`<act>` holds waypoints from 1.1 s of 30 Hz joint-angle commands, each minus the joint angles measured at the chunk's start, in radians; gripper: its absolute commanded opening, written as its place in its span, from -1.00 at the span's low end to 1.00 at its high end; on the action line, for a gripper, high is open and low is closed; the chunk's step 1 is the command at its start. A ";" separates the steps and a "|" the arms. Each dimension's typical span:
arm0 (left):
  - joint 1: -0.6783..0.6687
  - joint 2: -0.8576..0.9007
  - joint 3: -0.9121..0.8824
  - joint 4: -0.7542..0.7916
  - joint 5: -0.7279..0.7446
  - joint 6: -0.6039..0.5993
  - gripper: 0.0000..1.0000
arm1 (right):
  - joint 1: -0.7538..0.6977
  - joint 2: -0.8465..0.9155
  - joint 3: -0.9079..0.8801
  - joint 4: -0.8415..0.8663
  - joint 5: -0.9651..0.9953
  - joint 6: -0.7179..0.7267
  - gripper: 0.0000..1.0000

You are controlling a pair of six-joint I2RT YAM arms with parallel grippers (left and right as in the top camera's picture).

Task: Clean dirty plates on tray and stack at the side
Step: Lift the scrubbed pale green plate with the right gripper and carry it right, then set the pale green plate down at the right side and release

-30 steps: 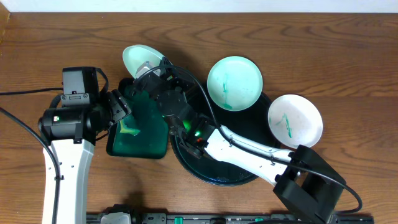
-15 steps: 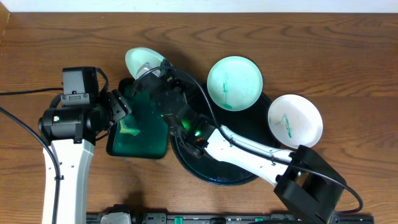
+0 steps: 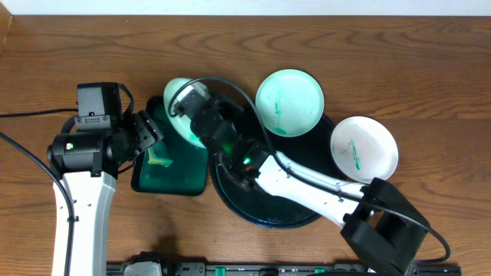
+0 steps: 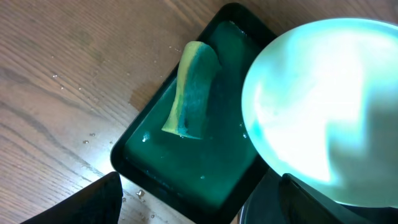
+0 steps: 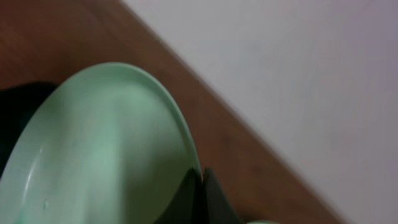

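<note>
Tilted dirty plate (image 3: 174, 98) pinched by its rim in right gripper (image 5: 200, 185), over green tray (image 3: 182, 181).
Near: left gripper (image 3: 151, 129) wide open, empty, beside sponge (image 4: 193, 90). Farther: second plate (image 3: 289, 102) on black tray (image 3: 261, 211) far rim, third plate (image 3: 364, 148) at its right edge.

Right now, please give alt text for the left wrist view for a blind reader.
A pale teal plate fills the right side, covering part of a dark green rectangular tray that holds a yellow-green sponge on a wooden table.

small tray (image 3: 184, 180) against left side of tray (image 3: 265, 218), sponge (image 4: 193, 90) in small tray, left plate (image 4: 311, 99) over small tray, far plate (image 3: 289, 102) on tray's back rim, right plate (image 3: 364, 148) at tray's right rim
</note>
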 commanded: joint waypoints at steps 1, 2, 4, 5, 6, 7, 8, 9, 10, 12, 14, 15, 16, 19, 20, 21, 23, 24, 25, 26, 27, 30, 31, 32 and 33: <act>-0.002 -0.003 0.011 -0.002 -0.002 0.006 0.61 | -0.074 -0.090 0.008 -0.121 -0.279 0.422 -0.98; -0.002 -0.003 0.011 -0.002 -0.002 0.006 0.61 | -0.104 -0.123 0.008 -0.152 -0.369 0.464 -0.98; -0.002 -0.003 0.011 -0.002 -0.002 0.006 0.61 | -0.215 -0.224 0.008 -0.225 -0.570 0.538 -0.98; -0.002 -0.003 0.011 -0.002 -0.002 0.006 0.61 | -0.254 -0.253 0.008 -0.249 -0.610 0.562 -0.98; -0.002 -0.003 0.011 -0.002 -0.002 0.006 0.61 | -0.309 -0.287 0.008 -0.283 -0.651 0.588 -0.98; -0.001 -0.003 0.011 -0.002 -0.002 0.006 0.61 | -0.364 -0.319 0.008 -0.321 -0.684 0.609 -0.98; -0.002 -0.003 0.011 -0.002 -0.002 0.006 0.61 | -0.462 -0.361 0.008 -0.387 -0.721 0.632 -0.98; -0.002 -0.003 0.011 -0.002 -0.002 0.006 0.61 | -0.520 -0.383 0.008 -0.429 -0.735 0.641 -0.98; -0.002 -0.003 0.011 -0.002 -0.002 0.006 0.61 | -0.594 -0.401 0.008 -0.478 -0.748 0.653 -0.98; -0.002 -0.003 0.011 -0.002 -0.002 0.006 0.61 | -0.793 -0.423 0.008 -0.594 -0.782 0.676 -0.98; -0.002 -0.003 0.011 -0.002 -0.002 0.006 0.61 | -0.935 -0.416 0.008 -0.665 -0.794 0.683 -0.98; -0.002 -0.003 0.011 -0.002 -0.002 0.006 0.61 | -1.023 -0.402 0.008 -0.706 -0.795 0.683 -0.98; -0.002 -0.003 0.011 -0.002 -0.002 0.006 0.61 | -1.078 -0.390 0.008 -0.731 -0.796 0.684 -0.98; -0.002 -0.003 0.011 -0.002 -0.002 0.006 0.61 | -1.246 -0.324 0.007 -0.794 -0.795 0.692 -0.98; -0.002 -0.003 0.011 -0.002 -0.002 0.006 0.61 | -1.292 -0.299 0.007 -0.800 -0.795 0.700 -0.98; -0.001 -0.003 0.011 -0.002 -0.002 0.006 0.61 | -1.345 -0.262 0.007 -0.803 -0.795 0.702 -0.98; -0.002 -0.003 0.011 -0.002 -0.002 0.006 0.61 | -1.427 -0.185 0.007 -0.801 -0.792 0.723 -0.98; -0.002 -0.003 0.011 -0.002 -0.002 0.006 0.61 | -1.456 -0.150 0.007 -0.797 -0.792 0.740 -0.98; -0.002 -0.003 0.011 -0.002 -0.002 0.006 0.61 | -1.476 -0.122 0.007 -0.792 -0.792 0.749 -0.98; -0.002 -0.003 0.011 -0.002 -0.002 0.006 0.61 | -1.495 -0.087 0.007 -0.788 -0.792 0.754 -0.98; -0.002 -0.003 0.011 -0.002 -0.002 0.006 0.61 | -1.506 -0.059 0.007 -0.784 -0.792 0.753 -0.98; -0.002 -0.003 0.011 -0.002 -0.002 0.006 0.61 | -1.527 0.018 0.007 -0.784 -0.787 0.751 -0.98; -0.002 -0.003 0.011 -0.002 -0.002 0.006 0.61 | -1.529 0.034 0.007 -0.785 -0.770 0.745 -0.98; -0.002 -0.003 0.011 -0.002 -0.002 0.006 0.61 | -1.529 0.046 0.007 -0.795 -0.737 0.735 -0.97; -0.002 -0.003 0.011 -0.002 -0.002 0.006 0.61 | -1.528 0.050 0.007 -0.804 -0.713 0.734 -0.97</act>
